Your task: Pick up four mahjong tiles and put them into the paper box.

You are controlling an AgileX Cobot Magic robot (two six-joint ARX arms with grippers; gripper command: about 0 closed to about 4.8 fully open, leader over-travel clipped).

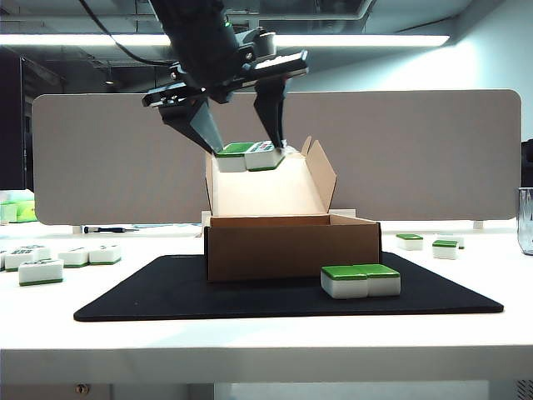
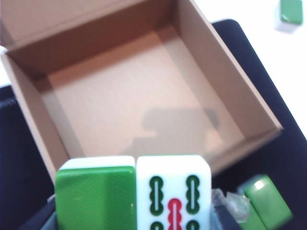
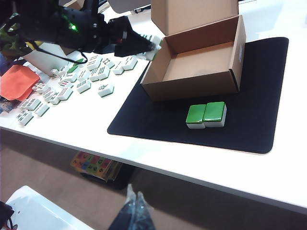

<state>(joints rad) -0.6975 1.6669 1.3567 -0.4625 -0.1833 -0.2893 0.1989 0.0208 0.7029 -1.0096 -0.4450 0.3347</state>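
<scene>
My left gripper hangs above the front of the open paper box, shut on two mahjong tiles held side by side. In the left wrist view one tile shows its green back and the other a white face with red and green marks. Below them the box's pale floor is bare. Two more mahjong tiles, green backs up, lie together on the black mat in front of the box's right corner. My right gripper is shut, off the table's near edge, holding nothing.
Several loose tiles lie on the white table left of the mat, and a few more at the right. The box lid stands upright behind the box. A clear glass stands at the right edge. A red cloth lies far left.
</scene>
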